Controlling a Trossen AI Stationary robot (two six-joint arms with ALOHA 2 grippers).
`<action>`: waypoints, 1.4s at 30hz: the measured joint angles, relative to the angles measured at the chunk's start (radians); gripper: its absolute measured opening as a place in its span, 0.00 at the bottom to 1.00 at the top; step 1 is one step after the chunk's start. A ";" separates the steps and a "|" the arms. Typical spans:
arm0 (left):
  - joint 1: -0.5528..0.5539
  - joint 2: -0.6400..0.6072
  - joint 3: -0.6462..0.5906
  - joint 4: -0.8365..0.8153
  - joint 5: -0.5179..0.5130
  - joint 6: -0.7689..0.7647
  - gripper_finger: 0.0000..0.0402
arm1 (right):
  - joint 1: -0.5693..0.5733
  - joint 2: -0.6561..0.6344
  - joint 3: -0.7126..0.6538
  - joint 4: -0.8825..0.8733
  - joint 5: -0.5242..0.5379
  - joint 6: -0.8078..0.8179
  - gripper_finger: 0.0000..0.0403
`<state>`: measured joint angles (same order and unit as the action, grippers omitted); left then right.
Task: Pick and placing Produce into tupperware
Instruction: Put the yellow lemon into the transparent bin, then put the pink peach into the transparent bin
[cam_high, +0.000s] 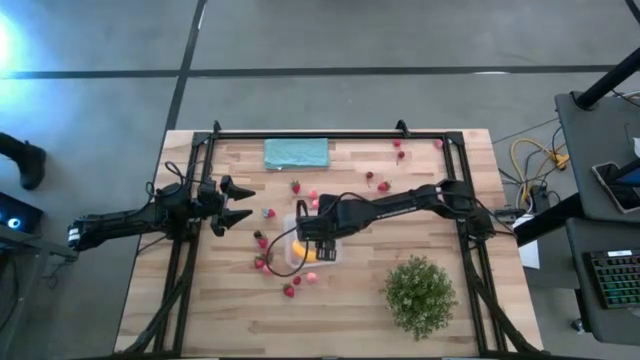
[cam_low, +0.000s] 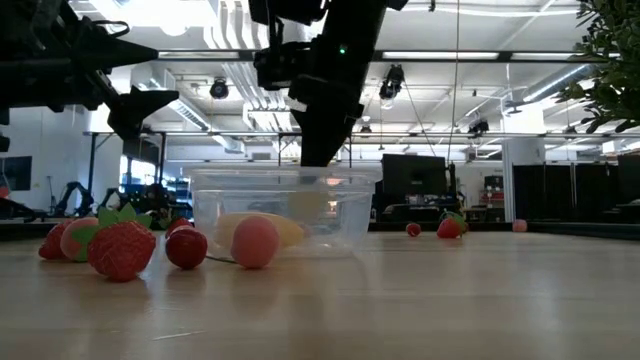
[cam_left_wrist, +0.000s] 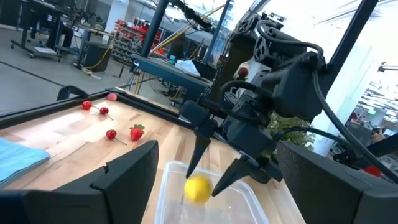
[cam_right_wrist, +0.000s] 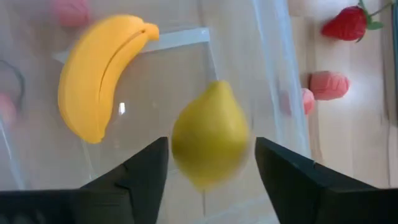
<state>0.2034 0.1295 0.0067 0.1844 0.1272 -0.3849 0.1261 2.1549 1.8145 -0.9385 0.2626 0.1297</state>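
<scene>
my right claw (cam_right_wrist: 211, 163) hung parted over the tupperware (cam_right_wrist: 273, 81), the lemon (cam_right_wrist: 210, 140) loose between its fingers, apparently ungripped.

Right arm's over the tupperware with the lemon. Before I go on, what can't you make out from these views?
- Lemon: right wrist view, blurred between the open right gripper; landed or falling, unclear.
- Tupperware contents: high view, right arm covers most.
- Banana: low view, a pink fruit and the cloudy wall hide most.
- Left gripper, open, waiting left of the tupperware: its wrist view cuts off the finger bases.
</scene>
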 joint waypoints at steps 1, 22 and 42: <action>0.000 -0.001 0.000 0.000 0.000 0.000 0.78 | 0.000 0.002 0.000 -0.001 0.000 0.000 0.60; 0.000 0.000 0.000 0.000 0.000 0.000 0.78 | -0.034 -0.038 0.237 -0.137 0.466 0.317 0.71; 0.000 0.000 0.000 0.000 0.000 0.000 0.78 | -0.196 -0.088 0.311 -0.240 0.182 0.372 0.65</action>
<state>0.2035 0.1295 0.0067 0.1848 0.1269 -0.3851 -0.0703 2.0665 2.1250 -1.1786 0.4446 0.5014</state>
